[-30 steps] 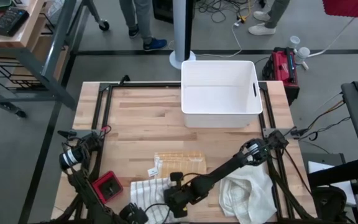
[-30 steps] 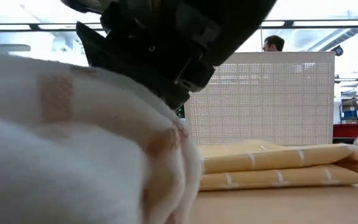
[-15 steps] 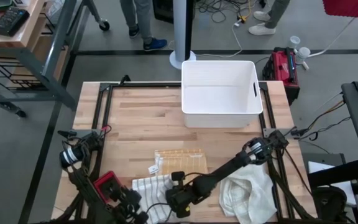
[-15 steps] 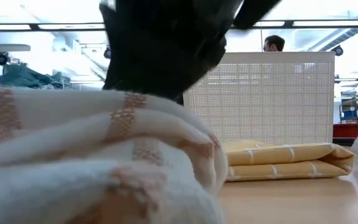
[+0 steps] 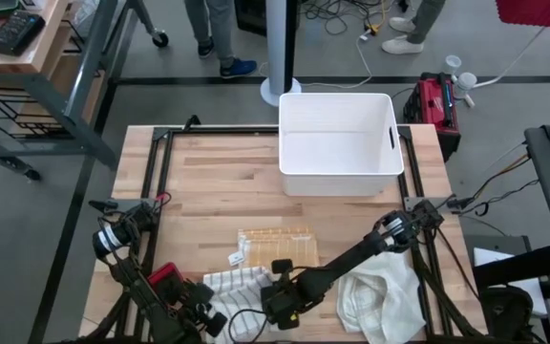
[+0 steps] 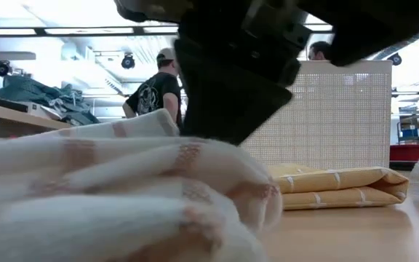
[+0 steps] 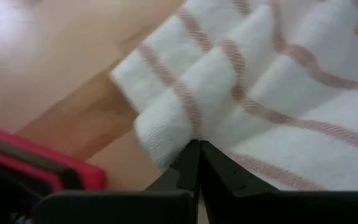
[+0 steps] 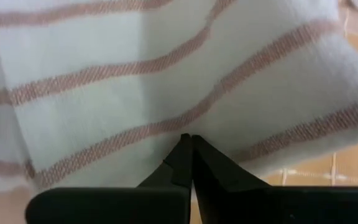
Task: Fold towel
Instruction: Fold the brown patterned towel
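Note:
A white towel with reddish stripes [image 5: 237,285] lies bunched on the wooden table near its near edge; it fills the lower left of the low view [image 6: 122,196]. My left gripper [image 5: 210,311] is at the towel's left end and my right gripper [image 5: 277,304] at its right end. Both are shut on the cloth. The left wrist view shows the towel [image 7: 278,74] gathered into pleats above my fingers. In the right wrist view the towel [image 8: 166,74] is flatter. My left gripper pinches a bunched fold at the towel's left edge between its two fingers, which lie low over the table. The cloth is slack, in pleats, and rests on the table. My right gripper pinches the towel's far right part between its two fingers; one layer or several, I cannot tell. The towel lies on the table beyond the fingertips.
A folded yellow towel [image 5: 275,247] lies just beyond the striped one, also seen in the low view [image 6: 340,188]. A crumpled white cloth [image 5: 380,296] sits to the right and a red block [image 5: 165,279] to the left. A white bin [image 5: 390,143] stands at the far edge. People stand beyond the table.
My left gripper has moved from the near edge toward the far edge, coming up beside the red block. My right gripper has shifted slightly to the right. The towel's hump has sunk lower and spread wider between them.

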You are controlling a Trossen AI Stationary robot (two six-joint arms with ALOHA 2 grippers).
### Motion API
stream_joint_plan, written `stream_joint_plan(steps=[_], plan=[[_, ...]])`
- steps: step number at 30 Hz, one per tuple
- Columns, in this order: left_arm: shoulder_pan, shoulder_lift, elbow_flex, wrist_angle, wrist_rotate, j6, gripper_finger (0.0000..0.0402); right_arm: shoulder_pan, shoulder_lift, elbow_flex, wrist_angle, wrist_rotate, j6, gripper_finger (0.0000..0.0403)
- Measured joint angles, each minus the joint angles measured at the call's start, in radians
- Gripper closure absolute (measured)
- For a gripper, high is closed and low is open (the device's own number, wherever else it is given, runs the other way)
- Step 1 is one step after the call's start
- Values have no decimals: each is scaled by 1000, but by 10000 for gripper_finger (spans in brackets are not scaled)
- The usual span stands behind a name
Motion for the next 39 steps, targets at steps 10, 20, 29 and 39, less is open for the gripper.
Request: stream_joint_plan(steps=[10,20,29,39], plan=[[-1,-20,46,-92,21,-39,401,6,-20,6,-18,1,18,401],[3,-54,138,-132,-227,211,401,-27,-56,34,62,141,-66,401],[37,-53,-13,-88,-216,219,401,-103,-56,-25,-5,130,-33,402],[49,-52,-109,-150,-199,72,401,-103,-60,-69,-157,123,29,403]])
